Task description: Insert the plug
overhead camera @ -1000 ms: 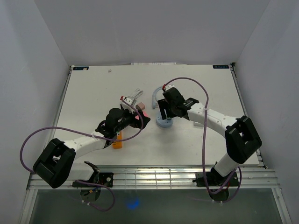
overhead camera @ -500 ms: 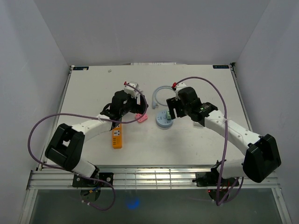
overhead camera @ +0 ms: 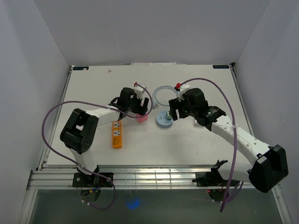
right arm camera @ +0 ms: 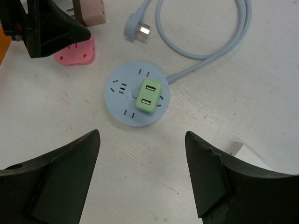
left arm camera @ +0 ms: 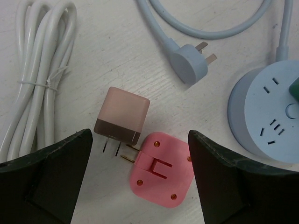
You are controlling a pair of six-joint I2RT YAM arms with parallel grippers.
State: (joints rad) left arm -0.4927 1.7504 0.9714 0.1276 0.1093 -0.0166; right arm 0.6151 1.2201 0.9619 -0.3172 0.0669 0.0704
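**Progress on plug insertion: one unit seated, others loose**

Item 1, nearest the arm bases: orange power strip [overhead camera: 117, 134], flat on the bench [overhead camera: 93, 84]. We see nothing plugged into it.

Item 2: round socket [right arm camera: 122, 105], with a green charger [right arm camera: 149, 96] seated in its top face. We count this insertion as done. The right tool [right arm camera: 141, 140] hangs above it, released and holding nothing.

Item 3: pink adapter [left arm camera: 161, 175], loose on the bench just beside the round socket.

Item 4: cube charger [left arm camera: 122, 114], touching or nearly touching the pink adapter, its prongs bare. The left tool [left arm camera: 138, 144] straddles items 3 and 4, spread wide and grasping neither.

Item 5: grey-blue plug [left arm camera: 189, 63] on the round socket's own cord, lying unplugged.

Item 6, farthest: white cable bundle [left arm camera: 42, 79], tied.

Outstanding, in our judgement: a loose plug has yet to be picked up and seated. We cannot tell which one the task means.
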